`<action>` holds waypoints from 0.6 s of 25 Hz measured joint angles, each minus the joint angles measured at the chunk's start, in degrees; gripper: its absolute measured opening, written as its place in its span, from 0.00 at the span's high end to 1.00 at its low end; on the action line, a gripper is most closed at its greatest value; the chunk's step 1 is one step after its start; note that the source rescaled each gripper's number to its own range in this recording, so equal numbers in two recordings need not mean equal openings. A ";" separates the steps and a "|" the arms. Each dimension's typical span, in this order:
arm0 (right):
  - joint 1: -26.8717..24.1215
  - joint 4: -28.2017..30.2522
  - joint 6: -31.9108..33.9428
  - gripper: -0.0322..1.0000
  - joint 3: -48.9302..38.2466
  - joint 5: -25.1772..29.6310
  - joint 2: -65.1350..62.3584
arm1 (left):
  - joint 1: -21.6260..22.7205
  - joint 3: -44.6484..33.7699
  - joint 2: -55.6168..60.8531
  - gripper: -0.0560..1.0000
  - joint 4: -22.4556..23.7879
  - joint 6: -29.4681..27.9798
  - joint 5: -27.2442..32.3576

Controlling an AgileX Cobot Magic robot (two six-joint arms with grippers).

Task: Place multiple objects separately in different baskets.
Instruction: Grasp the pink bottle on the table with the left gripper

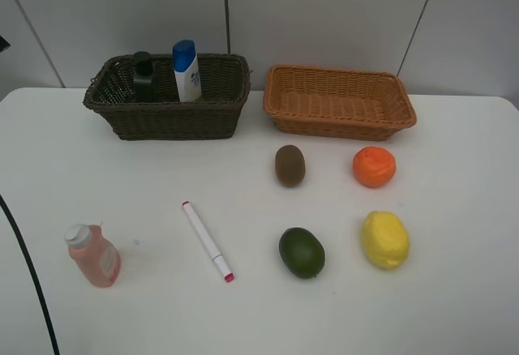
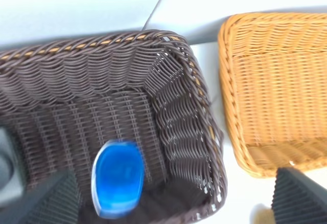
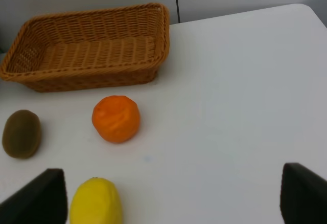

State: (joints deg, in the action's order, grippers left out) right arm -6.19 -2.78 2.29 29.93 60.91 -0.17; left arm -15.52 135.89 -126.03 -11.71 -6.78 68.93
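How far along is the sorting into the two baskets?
Done: pump bottle and blue-capped tube stand in the dark brown basket. In hand: nothing; left gripper and right gripper open. Left: pink bottle, marker, kiwi, orange, lemon, green fruit, on the table.

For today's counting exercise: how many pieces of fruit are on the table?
4. The kiwi and orange lie just in front of the tan basket; the dark green fruit and lemon lie farther from it. None appears hidden.
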 joint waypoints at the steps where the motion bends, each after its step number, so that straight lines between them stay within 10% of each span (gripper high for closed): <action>1: 0.00 0.00 0.00 0.04 0.00 0.00 0.00 | 0.00 -2.64 2.55 0.00 0.00 0.13 0.00; 15: 0.00 0.00 0.00 0.04 0.00 0.00 0.00 | 0.00 -68.84 45.38 0.00 1.97 1.30 -0.28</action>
State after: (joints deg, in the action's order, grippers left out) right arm -6.19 -2.78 2.29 29.93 60.91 -0.17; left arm -15.52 67.06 -80.65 -9.74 -5.48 68.65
